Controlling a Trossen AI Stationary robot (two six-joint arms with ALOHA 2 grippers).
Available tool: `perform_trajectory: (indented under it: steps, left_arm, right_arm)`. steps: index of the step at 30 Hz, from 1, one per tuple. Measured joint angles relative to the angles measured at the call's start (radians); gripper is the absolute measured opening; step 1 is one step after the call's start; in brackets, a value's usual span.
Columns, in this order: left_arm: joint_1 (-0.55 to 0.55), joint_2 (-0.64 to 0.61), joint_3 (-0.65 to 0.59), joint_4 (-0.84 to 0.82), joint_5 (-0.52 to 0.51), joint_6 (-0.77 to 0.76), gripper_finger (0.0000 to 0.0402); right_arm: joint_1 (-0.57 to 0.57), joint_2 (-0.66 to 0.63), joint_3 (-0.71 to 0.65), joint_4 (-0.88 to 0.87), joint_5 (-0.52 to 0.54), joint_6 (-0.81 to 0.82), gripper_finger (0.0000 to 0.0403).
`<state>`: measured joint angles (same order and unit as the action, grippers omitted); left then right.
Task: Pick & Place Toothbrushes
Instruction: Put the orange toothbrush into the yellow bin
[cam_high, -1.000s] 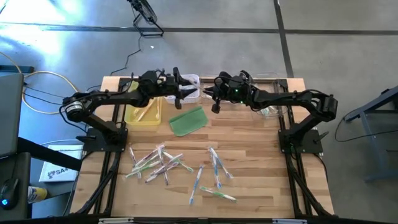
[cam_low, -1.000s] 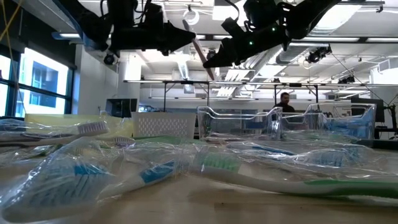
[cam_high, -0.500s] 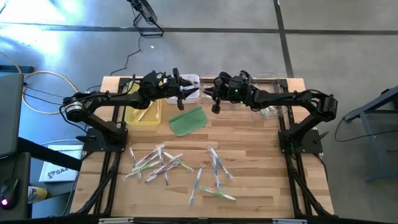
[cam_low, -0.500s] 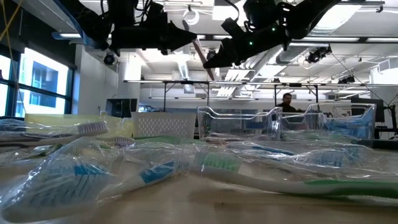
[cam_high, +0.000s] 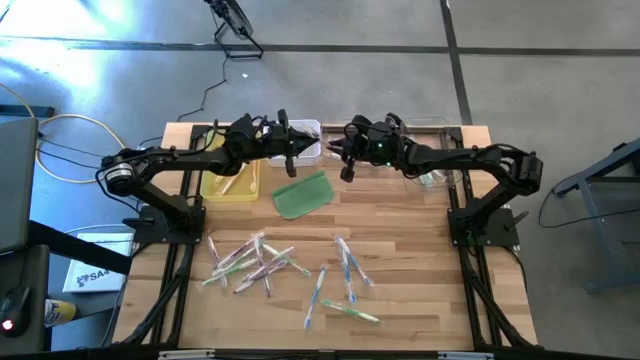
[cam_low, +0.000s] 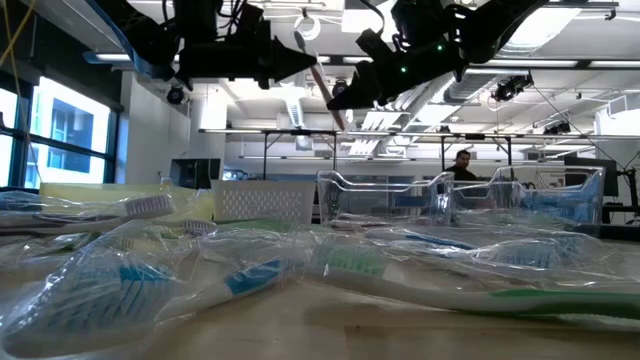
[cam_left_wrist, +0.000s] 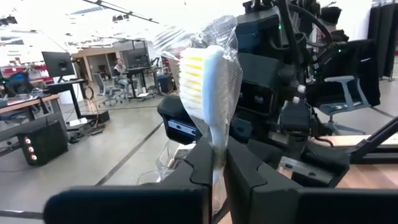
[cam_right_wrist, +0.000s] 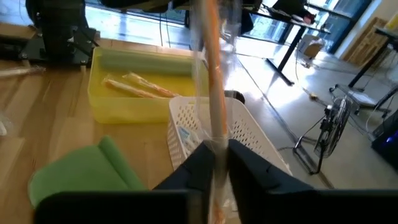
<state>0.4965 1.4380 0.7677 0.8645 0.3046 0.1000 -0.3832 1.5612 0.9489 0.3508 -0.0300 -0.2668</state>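
Note:
One wrapped toothbrush (cam_low: 325, 85) with an orange-pink handle (cam_right_wrist: 214, 106) and a white head with yellow bristles (cam_left_wrist: 208, 87) hangs slanted in the air above the white basket (cam_high: 305, 133). My left gripper (cam_high: 301, 151) is shut on its head end. My right gripper (cam_high: 345, 166) has its fingers on the handle. Several more wrapped toothbrushes lie flat on the table, in a loose pile at the near left (cam_high: 255, 262) and another at the near middle (cam_high: 345, 282). My left gripper pinches the toothbrush's neck just under the head (cam_left_wrist: 214, 146) between its two fingers, through the clear wrapper. It comes about level from the table's left. The head stands past the fingertips, clear of everything. My right gripper has the wrapped orange-pink handle (cam_right_wrist: 217, 140) between its two fingers, which lie close on either side and across it. It comes from the table's right, tipped slightly down. The handle runs on past the fingers toward my left gripper, lifted clear of the basket.
A yellow bin (cam_high: 230, 182) holding a few toothbrushes sits at the far left. A flat green pad (cam_high: 302, 193) lies in front of the basket. Clear bins (cam_high: 432, 160) stand at the far right. People and desks show in the room beyond.
My left gripper has shut on the toothbrush's head end, taking hold while my right gripper keeps the handle. Both arms have stayed where they were, and the toothbrush has kept its place above the basket.

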Motion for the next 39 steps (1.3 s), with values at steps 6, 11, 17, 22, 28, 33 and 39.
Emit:
perform_trajectory:
  steps: [6, 11, 17, 22, 28, 33, 39]
  left_arm:
    - [0.004, 0.0, 0.0, -0.006, 0.003, 0.008, 0.0009]
    - [0.054, 0.0, 0.0, -0.003, 0.07, 0.0, 0.0009]
    - [0.135, -0.012, 0.0, -0.013, 0.179, -0.031, 0.0009]
    - [0.241, -0.096, 0.0, -0.142, 0.299, -0.082, 0.0009]
    - [0.337, -0.274, 0.0, -0.427, 0.316, -0.067, 0.0009]
    - [0.34, -0.417, 0.0, -0.69, 0.246, 0.003, 0.0009]
    - [0.341, -0.536, 0.0, -0.935, 0.164, 0.007, 0.0009]
  right_arm:
    - [0.007, -0.028, 0.0, -0.071, 0.004, 0.011, 0.0153]
    - [0.006, -0.122, 0.0, -0.197, 0.02, 0.01, 0.0216]
    - [0.001, -0.259, 0.0, -0.379, 0.102, 0.008, 0.0244]
    - [-0.042, -0.328, 0.0, -0.551, 0.108, 0.01, 0.024]
    - [-0.119, -0.326, 0.0, -0.68, 0.098, 0.01, 0.0207]
    - [-0.175, -0.311, 0.0, -0.707, -0.016, 0.008, 0.0133]
    - [-0.21, -0.312, 0.0, -0.708, -0.238, 0.008, 0.0016]
